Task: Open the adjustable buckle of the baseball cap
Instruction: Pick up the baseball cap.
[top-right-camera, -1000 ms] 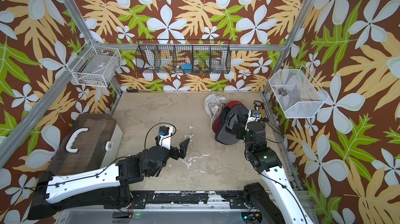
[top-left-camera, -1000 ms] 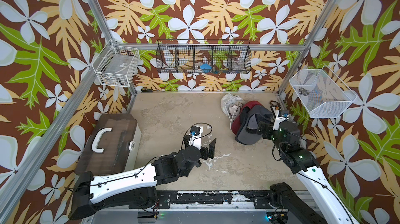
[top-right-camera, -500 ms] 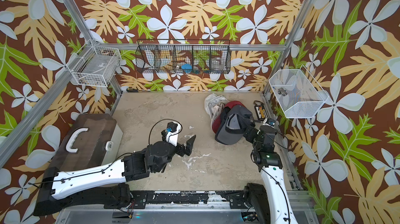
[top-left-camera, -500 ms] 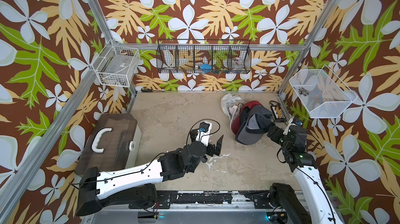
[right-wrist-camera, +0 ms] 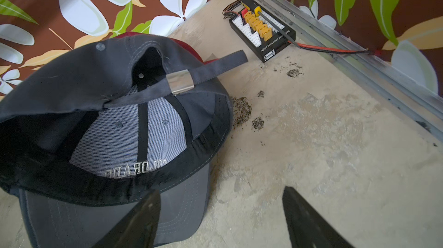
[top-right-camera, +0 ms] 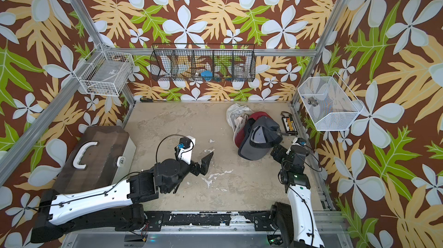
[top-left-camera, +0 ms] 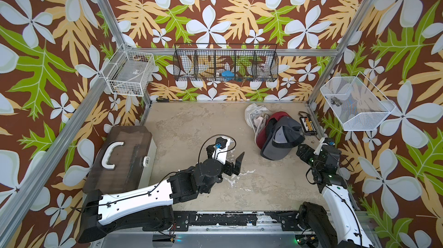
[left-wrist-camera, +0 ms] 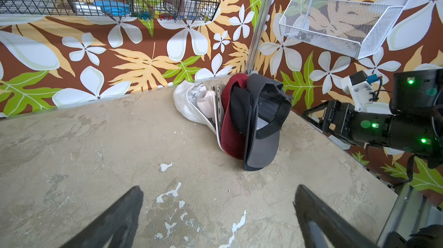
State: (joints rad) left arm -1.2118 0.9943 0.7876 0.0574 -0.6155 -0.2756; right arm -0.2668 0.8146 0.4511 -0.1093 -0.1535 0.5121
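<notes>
Just beside the gray cap (right-wrist-camera: 72, 78), the right hand (right-wrist-camera: 220, 191) stands apart, seemingly empty.

Bright even light; wrist views edge-distorted.

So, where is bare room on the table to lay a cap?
Free: the wide patch of table between the brown case and the cap pile, up to the back wall. Crowded: the right back corner, around that pile and the connector board.
</notes>
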